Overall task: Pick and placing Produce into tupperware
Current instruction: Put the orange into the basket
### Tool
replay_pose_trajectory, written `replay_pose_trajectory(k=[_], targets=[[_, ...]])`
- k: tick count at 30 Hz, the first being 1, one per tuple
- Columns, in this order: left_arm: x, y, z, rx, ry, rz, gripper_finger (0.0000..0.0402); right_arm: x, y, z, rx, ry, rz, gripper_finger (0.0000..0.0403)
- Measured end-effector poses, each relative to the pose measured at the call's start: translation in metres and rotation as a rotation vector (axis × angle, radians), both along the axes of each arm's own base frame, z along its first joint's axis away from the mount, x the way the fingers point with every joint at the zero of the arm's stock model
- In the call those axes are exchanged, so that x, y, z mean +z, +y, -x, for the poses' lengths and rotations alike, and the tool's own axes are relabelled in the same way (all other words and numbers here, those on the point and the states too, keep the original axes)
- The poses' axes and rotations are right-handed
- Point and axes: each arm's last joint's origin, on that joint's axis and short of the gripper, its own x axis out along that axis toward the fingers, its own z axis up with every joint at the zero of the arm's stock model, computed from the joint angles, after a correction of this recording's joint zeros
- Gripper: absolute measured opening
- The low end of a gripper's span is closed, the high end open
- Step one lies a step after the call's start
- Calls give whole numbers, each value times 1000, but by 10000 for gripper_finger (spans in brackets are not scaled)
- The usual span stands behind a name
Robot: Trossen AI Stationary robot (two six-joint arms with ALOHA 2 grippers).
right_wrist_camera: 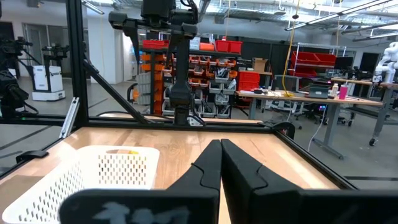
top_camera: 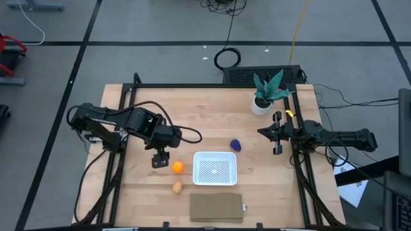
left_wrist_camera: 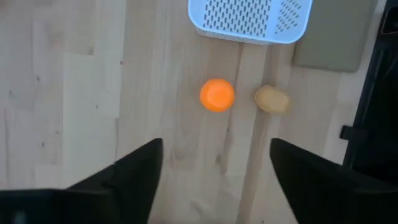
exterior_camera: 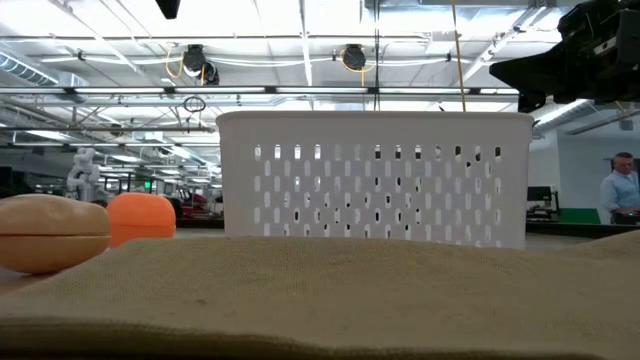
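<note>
The bright orange piece rests on the wood left of the white tupperware; the tan-brown piece lies just nearer the near edge. The dark purple piece sits beyond the tupperware's far right corner. In the left wrist view the orange piece, the tan piece and the tupperware lie ahead of my open left gripper. That left gripper hovers just left of the orange piece. My right gripper waits shut at the table's right side, also shown shut in the right wrist view.
A flat brown pad lies at the near edge below the tupperware. A green potted plant stands at the far right, close to the right arm. Black frame rails run along the table's left and right sides. Bare wood lies between the left gripper and the far edge.
</note>
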Motion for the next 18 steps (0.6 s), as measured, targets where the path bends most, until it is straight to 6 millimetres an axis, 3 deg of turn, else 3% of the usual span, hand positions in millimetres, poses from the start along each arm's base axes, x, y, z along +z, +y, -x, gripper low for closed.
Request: replay_pose_trajectory(k=[8,18], targets=[[0,0,0,-3,-4,-13,369,0,0,0,0,0,0,0],[-3,1,-3,-13,-31,-84,376,0,0,0,0,1,0,0]])
